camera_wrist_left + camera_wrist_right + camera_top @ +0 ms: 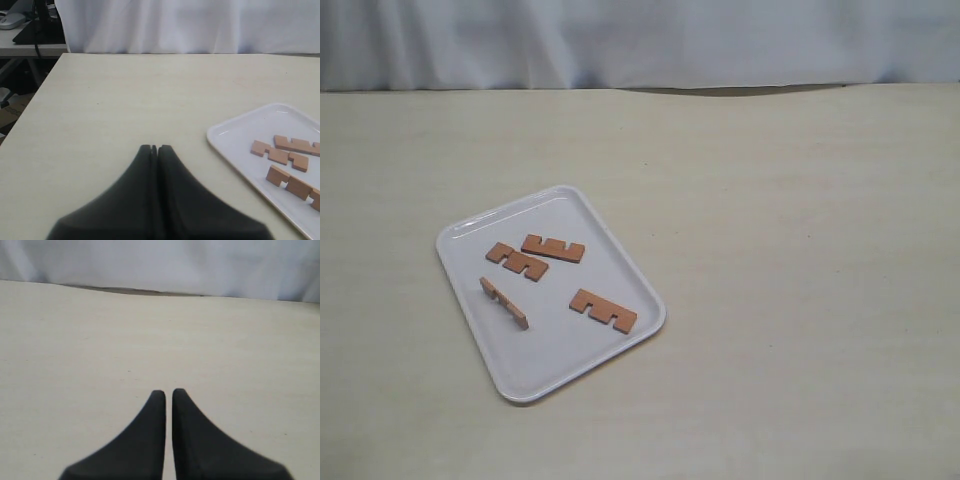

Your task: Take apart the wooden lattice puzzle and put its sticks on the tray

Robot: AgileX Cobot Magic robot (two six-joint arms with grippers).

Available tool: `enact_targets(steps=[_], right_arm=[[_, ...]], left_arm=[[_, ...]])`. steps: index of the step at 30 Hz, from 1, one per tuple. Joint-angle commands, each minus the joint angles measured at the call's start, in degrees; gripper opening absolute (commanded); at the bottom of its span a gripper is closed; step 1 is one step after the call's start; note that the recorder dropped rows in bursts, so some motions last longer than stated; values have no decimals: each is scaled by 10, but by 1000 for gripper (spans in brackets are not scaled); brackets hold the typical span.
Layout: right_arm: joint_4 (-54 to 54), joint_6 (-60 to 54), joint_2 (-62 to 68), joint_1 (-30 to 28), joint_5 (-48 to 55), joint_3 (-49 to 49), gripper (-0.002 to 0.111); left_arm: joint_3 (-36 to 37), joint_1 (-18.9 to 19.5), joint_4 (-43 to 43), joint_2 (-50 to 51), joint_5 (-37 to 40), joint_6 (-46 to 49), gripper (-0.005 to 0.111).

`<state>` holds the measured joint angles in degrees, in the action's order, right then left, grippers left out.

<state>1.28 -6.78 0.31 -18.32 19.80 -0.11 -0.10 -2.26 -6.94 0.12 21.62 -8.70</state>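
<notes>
— So, how much room is there around the tray (555, 352)?
— Plenty. It sits askew on the pale, matte desk (800, 250), well apart from the far edge under the white curtain (640, 40). Open desk surrounds it on every side.
— And the sticks (603, 310)?
— All four lie on it, none interlocked. They are flat reddish-brown wood with square notches. Two nearly touch at the tray end nearer the desk's far edge, and the tilted stick (504, 303) seems to rest on its long edge.
— The tray itself?
— Smooth white plastic, rounded corners, low rim.
— Fingers?
— The left fingers (147, 170), black and tapered, are pressed together. The right fingers (150, 430) are all but closed, with a thin slit between them, pinching nothing.
</notes>
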Motion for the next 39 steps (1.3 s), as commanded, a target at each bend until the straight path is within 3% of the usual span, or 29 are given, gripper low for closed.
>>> enact_targets(steps=[1, 8, 39], right_arm=[[-5, 1, -3, -49, -2, 1, 5], [-5, 1, -3, -21, -2, 1, 5], [-5, 1, -3, -22, 1, 1, 5]], left_arm=[[1, -5, 0, -1, -10, 0, 0], [1, -5, 0, -1, -10, 0, 0], [1, -5, 0, -1, -10, 0, 0]])
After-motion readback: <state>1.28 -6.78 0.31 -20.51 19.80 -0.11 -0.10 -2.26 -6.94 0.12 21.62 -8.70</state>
